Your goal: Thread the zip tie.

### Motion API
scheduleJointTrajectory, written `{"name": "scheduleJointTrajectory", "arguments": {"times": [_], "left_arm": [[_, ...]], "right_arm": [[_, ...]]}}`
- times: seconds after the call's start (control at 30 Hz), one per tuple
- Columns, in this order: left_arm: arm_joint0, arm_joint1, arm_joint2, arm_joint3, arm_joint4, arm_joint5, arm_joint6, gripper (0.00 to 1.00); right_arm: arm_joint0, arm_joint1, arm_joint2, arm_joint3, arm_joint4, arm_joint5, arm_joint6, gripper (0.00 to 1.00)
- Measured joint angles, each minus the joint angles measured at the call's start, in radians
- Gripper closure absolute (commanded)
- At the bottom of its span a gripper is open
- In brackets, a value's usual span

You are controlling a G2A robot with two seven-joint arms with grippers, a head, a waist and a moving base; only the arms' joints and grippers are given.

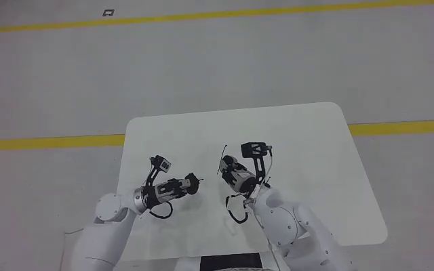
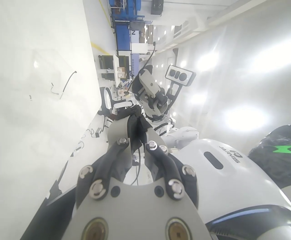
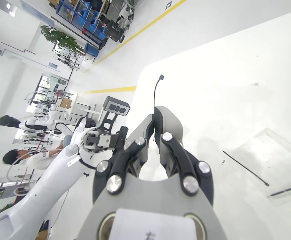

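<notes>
White desk (image 1: 305, 135), flat top, rounded corners, standing on a pale grey floor (image 1: 203, 61). One yellow floor line (image 1: 203, 16) runs across beyond the desk; a second yellow line (image 1: 61, 142) passes behind the desk and shows on both sides of it. Small dark square marker (image 1: 108, 13) on the floor just beside the far line. A few dark specks (image 3: 255, 84) on the desk top. Room behind: blue storage racks (image 3: 75, 13), a green leafy plant (image 3: 56, 37) near them, a brown cardboard box (image 3: 66, 103). White office chair (image 2: 109, 102) off the desk's edge.
</notes>
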Motion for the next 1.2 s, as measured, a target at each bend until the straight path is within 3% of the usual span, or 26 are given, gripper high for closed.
{"name": "scheduleJointTrajectory", "arguments": {"times": [0.23, 0.43, 1.2], "left_arm": [[0.017, -0.002, 0.019, -0.01, -0.008, -0.003, 0.089, 1.0], [0.008, -0.004, 0.032, -0.004, -0.005, -0.003, 0.108, 1.0], [0.001, -0.005, 0.039, 0.002, -0.016, -0.003, 0.118, 1.0]], "right_arm": [[-0.035, -0.008, -0.05, -0.007, -0.015, -0.005, -0.177, 1.0], [-0.064, -0.015, -0.096, 0.009, -0.025, -0.001, -0.282, 1.0], [-0.053, -0.021, -0.142, 0.058, -0.079, -0.011, -0.343, 1.0]]}}
